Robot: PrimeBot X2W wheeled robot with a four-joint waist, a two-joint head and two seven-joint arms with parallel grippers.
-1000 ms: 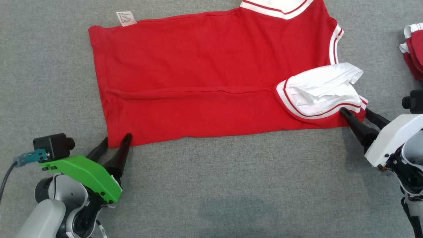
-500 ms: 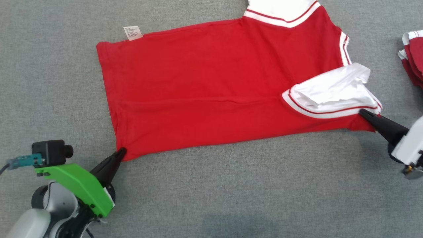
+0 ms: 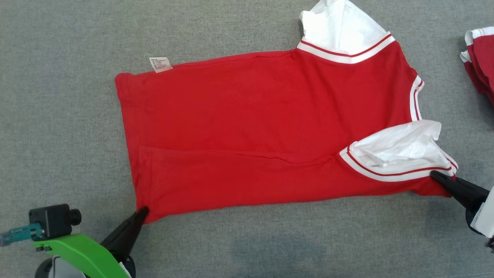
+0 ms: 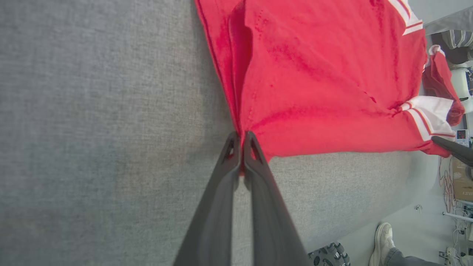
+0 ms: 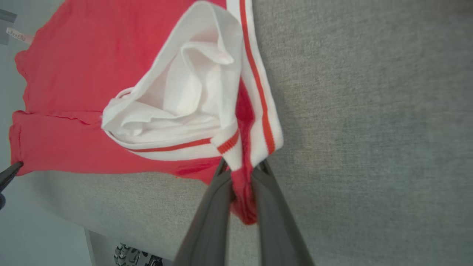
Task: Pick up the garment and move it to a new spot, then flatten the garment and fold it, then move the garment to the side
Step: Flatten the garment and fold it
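At the near edge both grippers have hold of the red T-shirt (image 3: 251, 127), which lies spread lengthwise on the grey cloth-covered table (image 3: 58, 116), hem to the left and neck to the right. The left gripper (image 3: 142, 211) has its fingers pressed together on the near-left hem corner, and the right gripper (image 3: 434, 174) is clamped on a bunch of red fabric at the near-right corner, just under the near sleeve (image 3: 397, 154). That white sleeve sits crumpled and turned in on the body (its striped cuff gapes open), and a long ridge runs across the near part of the shirt. Farther back the body lies fairly smooth, the far sleeve (image 3: 339, 27) points away, and a care label (image 3: 160, 64) sticks out at the far-left edge. Well apart at the far right lies another red-and-white garment (image 3: 480, 65). Judging from this, the work is at the flattening stage: the shirt is gripped by two corners and mostly spread, the near sleeve needs smoothing, and no real fold shows. Folding and the move to the side are left.
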